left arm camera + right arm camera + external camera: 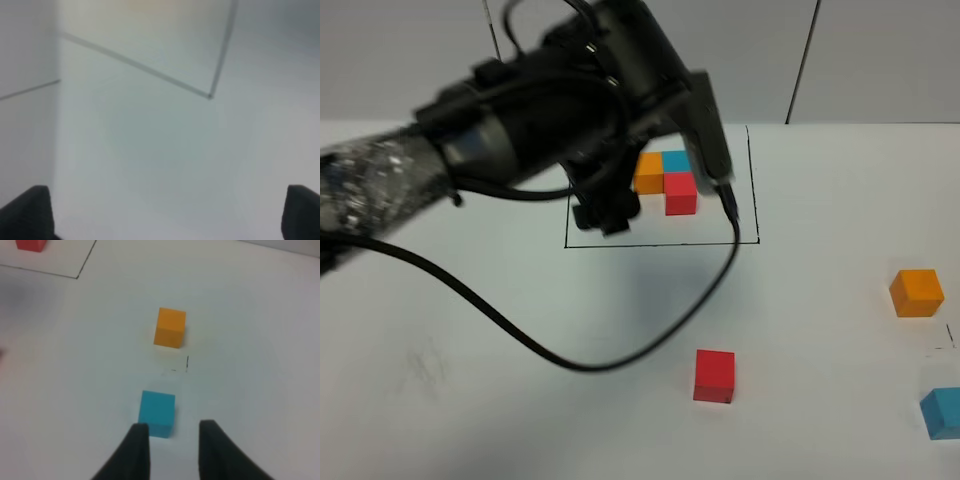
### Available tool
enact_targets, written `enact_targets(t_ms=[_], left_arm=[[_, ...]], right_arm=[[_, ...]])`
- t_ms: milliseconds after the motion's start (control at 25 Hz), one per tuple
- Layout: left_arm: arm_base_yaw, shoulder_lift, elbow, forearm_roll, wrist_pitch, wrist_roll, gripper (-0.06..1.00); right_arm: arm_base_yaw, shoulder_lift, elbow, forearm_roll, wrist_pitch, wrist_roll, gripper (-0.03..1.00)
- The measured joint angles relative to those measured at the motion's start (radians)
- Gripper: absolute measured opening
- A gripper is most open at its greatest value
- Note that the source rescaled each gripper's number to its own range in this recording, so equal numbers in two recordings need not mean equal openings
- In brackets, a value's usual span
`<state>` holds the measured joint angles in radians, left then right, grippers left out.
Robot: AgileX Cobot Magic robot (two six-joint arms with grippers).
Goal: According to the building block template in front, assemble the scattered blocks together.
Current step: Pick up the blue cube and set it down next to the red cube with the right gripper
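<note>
The building block template is an orange, blue and red cube trio inside a thin black rectangle at the back centre. The scattered red cube lies front centre, the orange cube at the right, and the blue cube at the front right. My left gripper hangs over the rectangle's left part, just left of the template; in the left wrist view it is open and empty above bare table. My right gripper is open and empty, just short of the blue cube, with the orange cube beyond.
The left arm and its black cable stretch across the table's left and middle, with the cable looping down near the red cube. The rectangle's corner shows in the left wrist view. The template's red cube shows in the right wrist view.
</note>
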<state>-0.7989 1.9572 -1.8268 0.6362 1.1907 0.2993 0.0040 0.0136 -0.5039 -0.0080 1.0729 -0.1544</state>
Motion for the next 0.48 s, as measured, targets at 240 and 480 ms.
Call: enact_targets(t_ms=[240,480], left_arm=[[0.183,-0.253,0.052,-0.121,0.002,-0.116,0.92],[0.320,-0.561,0.286,-0.152,0.002,-0.123,0.89]], right_arm=[[0.000,0.000,0.000,0.000,0.000,0.000,0.00],[0.000,0.000,0.000,0.000,0.000,0.000,0.00]])
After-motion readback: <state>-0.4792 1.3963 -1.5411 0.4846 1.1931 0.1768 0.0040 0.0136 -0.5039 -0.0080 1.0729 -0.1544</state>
